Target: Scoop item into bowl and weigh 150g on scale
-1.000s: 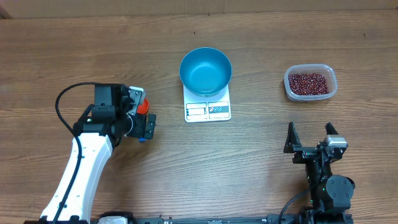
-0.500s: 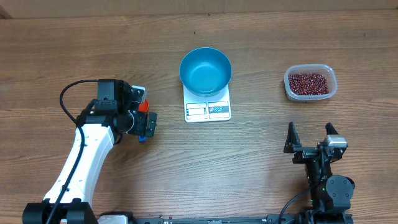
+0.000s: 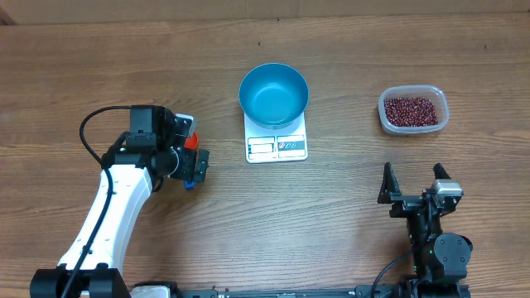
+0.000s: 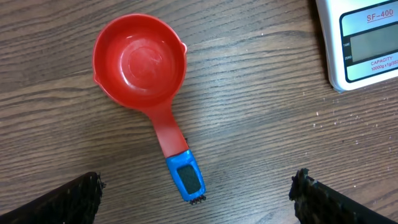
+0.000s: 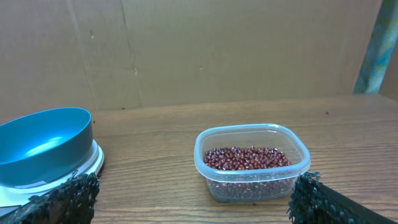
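Observation:
The blue bowl (image 3: 273,95) stands on the white scale (image 3: 277,147) at mid-table; both also show in the right wrist view, bowl (image 5: 43,146) on scale (image 5: 93,163). The item, dark red beans (image 3: 411,109), fills a clear tub (image 5: 252,165) at the right. A red scoop (image 4: 140,62) with a blue handle end lies flat on the wood, left of the scale (image 4: 367,40). My left gripper (image 4: 196,182) hovers open above the scoop's handle, fingers wide on either side and not touching it. My right gripper (image 3: 412,178) stands open near the front edge, facing the beans (image 5: 245,157).
In the overhead view my left gripper (image 3: 192,149) covers most of the scoop; only a red sliver and a bit of the blue end show. A brown cardboard wall closes off the far side of the table. Bare wood lies between the scale and the tub.
The left arm shifted slightly toward the far side over the scoop about a second ago, then held still. The right arm, bowl and tub have not moved.

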